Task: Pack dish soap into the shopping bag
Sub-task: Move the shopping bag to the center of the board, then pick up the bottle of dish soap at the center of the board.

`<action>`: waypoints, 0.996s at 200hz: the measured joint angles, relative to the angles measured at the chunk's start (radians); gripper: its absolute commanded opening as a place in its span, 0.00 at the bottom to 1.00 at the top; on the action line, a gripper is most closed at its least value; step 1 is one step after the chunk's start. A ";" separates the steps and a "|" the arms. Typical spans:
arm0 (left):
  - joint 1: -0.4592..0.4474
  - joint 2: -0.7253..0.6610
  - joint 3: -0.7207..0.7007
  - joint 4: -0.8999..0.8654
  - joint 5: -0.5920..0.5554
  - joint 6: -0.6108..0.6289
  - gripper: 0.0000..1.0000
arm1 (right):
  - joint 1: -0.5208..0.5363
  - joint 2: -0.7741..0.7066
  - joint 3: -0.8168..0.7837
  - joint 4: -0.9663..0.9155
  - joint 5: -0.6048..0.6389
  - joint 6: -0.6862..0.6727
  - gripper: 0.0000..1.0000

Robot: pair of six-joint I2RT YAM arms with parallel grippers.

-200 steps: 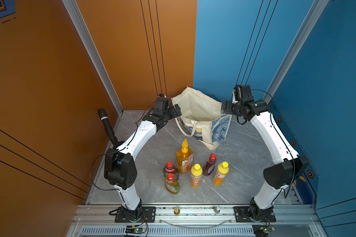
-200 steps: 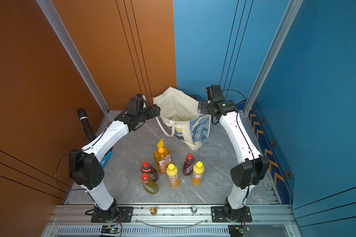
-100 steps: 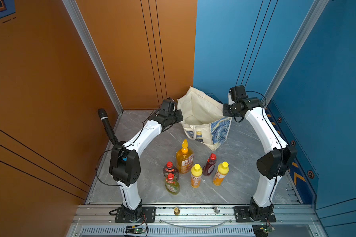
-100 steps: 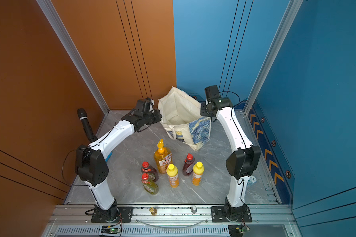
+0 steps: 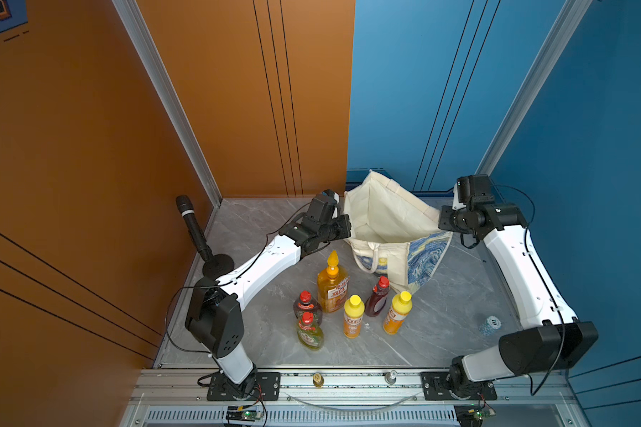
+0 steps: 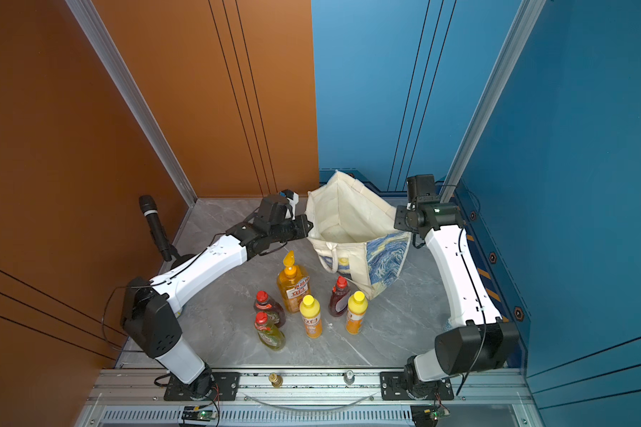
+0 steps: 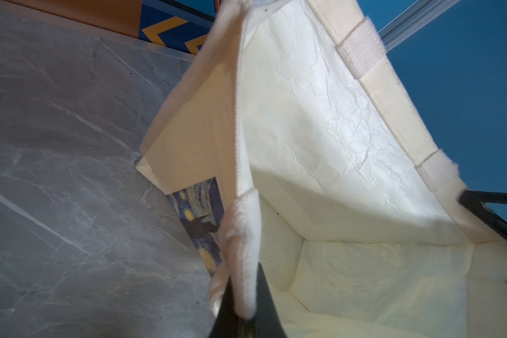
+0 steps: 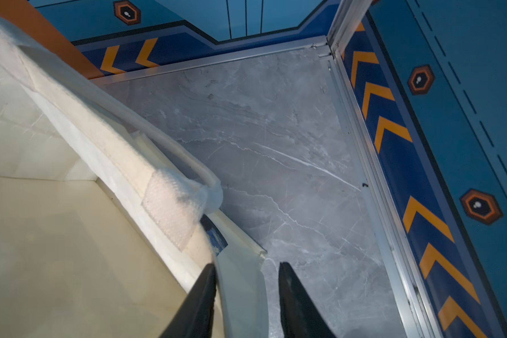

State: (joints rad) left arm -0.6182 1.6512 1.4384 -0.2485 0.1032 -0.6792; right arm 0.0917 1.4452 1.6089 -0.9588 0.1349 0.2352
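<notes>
The shopping bag [image 5: 385, 218] [image 6: 345, 218] stands at the back of the floor, mouth wide and its cream inside showing. My left gripper [image 5: 346, 225] [image 7: 245, 307] is shut on its left rim, with a fold of fabric pinched between the fingers. My right gripper [image 5: 439, 222] [image 8: 246, 269] is at the opposite rim. Its jaws stand apart, and the bag's edge [image 8: 240, 281] lies against one finger only. The dish soap stands in front of the bag: a big orange pump bottle [image 5: 332, 284], two yellow-capped ones [image 5: 353, 318] [image 5: 396, 314], two dark red [image 5: 306, 305] [image 5: 377, 301] and a yellow-green one [image 5: 309, 332].
A black microphone [image 5: 193, 229] on a round stand stands by the orange wall at the left. A small blue-and-white round thing [image 5: 491, 325] lies beside the right arm. Walls close in the grey marble floor [image 5: 441, 332] on three sides.
Both arms shifted at the bag's rim and the bag's mouth now stands wider. The left gripper closed on the fabric. The bottles have not moved.
</notes>
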 measured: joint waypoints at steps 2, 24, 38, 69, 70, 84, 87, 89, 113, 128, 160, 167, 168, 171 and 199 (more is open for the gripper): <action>-0.003 -0.002 -0.004 0.005 -0.001 -0.001 0.15 | 0.000 -0.004 -0.006 0.000 0.000 0.002 0.49; -0.019 -0.008 -0.027 0.056 -0.014 -0.027 0.41 | 0.000 -0.045 -0.055 0.001 -0.006 0.006 0.58; -0.019 -0.008 -0.033 0.080 -0.020 -0.043 0.52 | 0.001 -0.063 -0.060 0.000 -0.008 0.006 0.62; -0.018 -0.023 -0.045 0.115 -0.035 -0.055 0.67 | 0.031 -0.137 -0.055 -0.004 -0.006 0.005 0.68; -0.018 -0.024 -0.045 0.115 -0.035 -0.053 0.68 | 0.033 -0.139 -0.055 -0.004 -0.006 0.006 0.68; -0.018 -0.042 -0.051 0.119 -0.039 -0.045 0.79 | 0.067 -0.171 -0.032 -0.019 0.001 0.006 0.69; -0.018 -0.047 -0.053 0.120 -0.040 -0.053 0.81 | 0.076 -0.177 -0.026 -0.022 0.005 0.005 0.70; -0.018 -0.051 -0.053 0.120 -0.040 -0.043 0.82 | 0.081 -0.180 -0.023 -0.024 0.006 0.006 0.70; -0.011 -0.103 -0.062 0.120 -0.043 -0.039 0.98 | 0.203 -0.227 0.018 -0.047 0.059 0.006 0.70; -0.003 -0.146 -0.072 0.120 -0.046 -0.029 0.98 | 0.303 -0.257 0.023 -0.055 0.088 0.006 0.70; 0.025 -0.279 -0.151 0.118 -0.088 -0.017 0.98 | 0.615 -0.312 0.016 -0.058 0.210 0.017 0.70; 0.032 -0.310 -0.174 0.118 -0.101 -0.017 0.98 | 0.692 -0.319 0.013 -0.059 0.245 0.021 0.71; 0.033 -0.314 -0.176 0.117 -0.103 -0.017 0.98 | 0.706 -0.319 0.013 -0.059 0.252 0.021 0.71; 0.037 -0.330 -0.188 0.117 -0.109 -0.017 0.98 | 0.739 -0.319 0.011 -0.059 0.267 0.023 0.72; 0.084 -0.455 -0.290 0.111 -0.157 -0.016 0.98 | 0.969 -0.285 0.003 -0.050 0.404 0.040 0.76</action>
State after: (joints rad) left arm -0.5346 1.1965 1.1481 -0.1375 -0.0540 -0.6956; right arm 1.0603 1.1606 1.6115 -1.0084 0.5388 0.2756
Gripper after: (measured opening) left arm 0.979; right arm 0.745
